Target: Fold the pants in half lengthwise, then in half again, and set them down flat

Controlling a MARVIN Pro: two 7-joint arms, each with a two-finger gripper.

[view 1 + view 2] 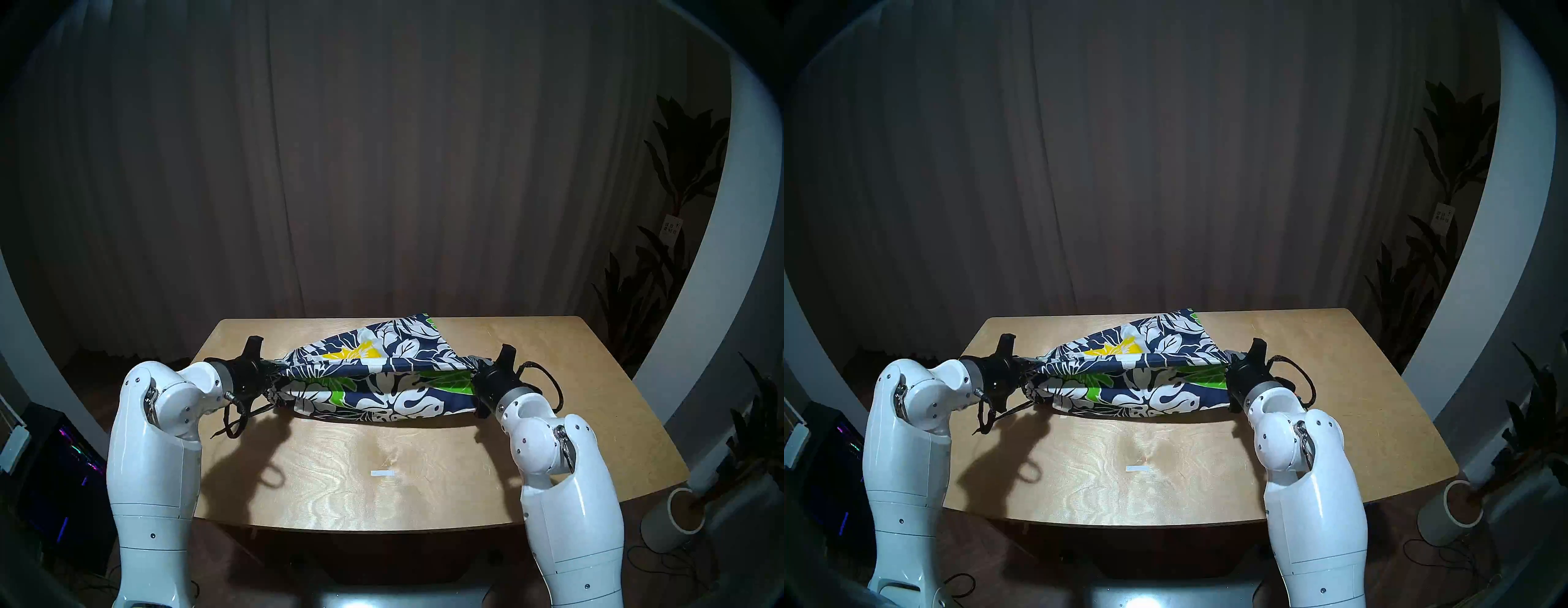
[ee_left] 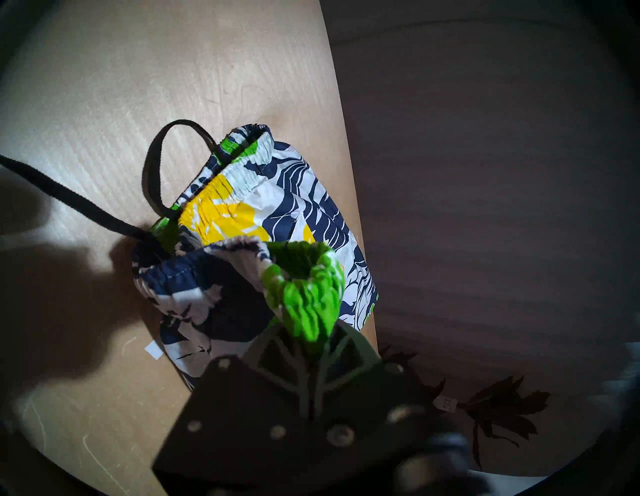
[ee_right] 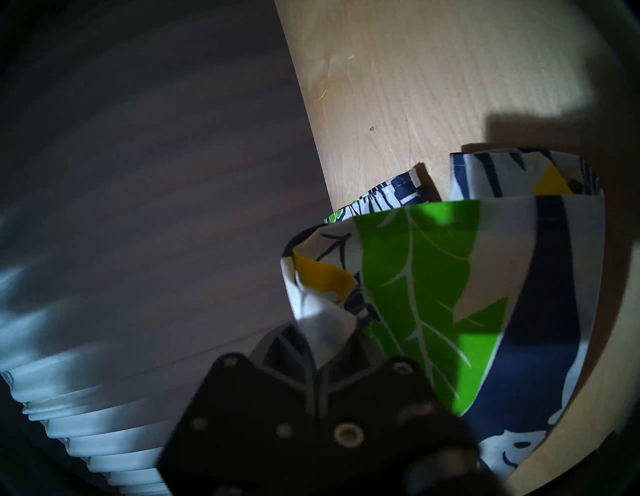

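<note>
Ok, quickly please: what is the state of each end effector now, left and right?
Left end effector: closed on the elastic waist of the floral shorts.
Right end effector: closed on the shorts' leg-hem end.

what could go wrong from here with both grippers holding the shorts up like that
1. The left gripper pinches only a small bunch of the elastic waist, so the shorts could slip out if pulled tighter.
2. The black drawstring dangles beside the left wrist and might snag or end up trapped in the fold.
3. The far layer still drags on the table while the right gripper holds the hem, so the fold may land skewed.
</note>
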